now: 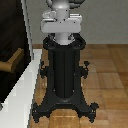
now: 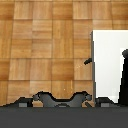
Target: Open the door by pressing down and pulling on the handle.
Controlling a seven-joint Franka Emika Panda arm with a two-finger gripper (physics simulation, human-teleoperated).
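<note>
The door (image 1: 12, 30) is a tall dark panel at the exterior view's left, set in a pale white frame (image 1: 26, 82). Its tan lever handle (image 1: 11, 62) sticks out from the panel at about mid-height. The handle lies roughly level, and nothing touches it. In the wrist view the white frame (image 2: 107, 65) and a strip of the dark door (image 2: 123, 75) show, but the handle does not. My gripper's fingers appear just below the hand in the exterior view. The arm's wrist and wide white hand show above the pedestal.
The black robot pedestal (image 1: 64, 70) stands on the wooden floor (image 1: 107, 75) just beside the door frame, with its spread feet (image 2: 57, 98) and a small side knob (image 1: 87, 63). A dark band (image 2: 64, 118) runs along one edge of the wrist view.
</note>
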